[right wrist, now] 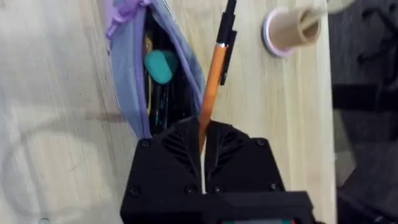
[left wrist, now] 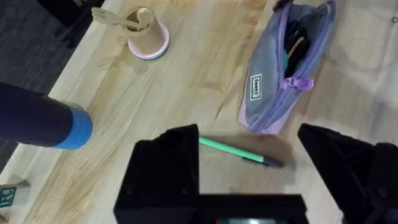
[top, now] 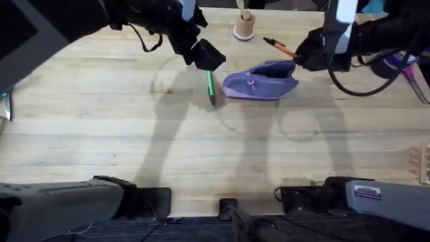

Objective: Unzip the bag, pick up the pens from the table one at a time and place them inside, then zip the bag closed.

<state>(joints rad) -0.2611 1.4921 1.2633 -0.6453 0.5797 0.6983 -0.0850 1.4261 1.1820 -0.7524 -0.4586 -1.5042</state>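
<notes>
The lilac bag lies unzipped at the back middle of the table, with items showing inside its mouth. The green pen lies flat on the wood just left of the bag. My left gripper hovers over it, open, with the pen between the two black fingers and the bag beyond. My right gripper is at the bag's right end, shut on the orange pen, which sticks out from it past the bag.
A tan cup holding a wooden utensil stands behind the bag, close to both grippers. A purple object and cables sit at the far right. A small wooden rack is at the right edge.
</notes>
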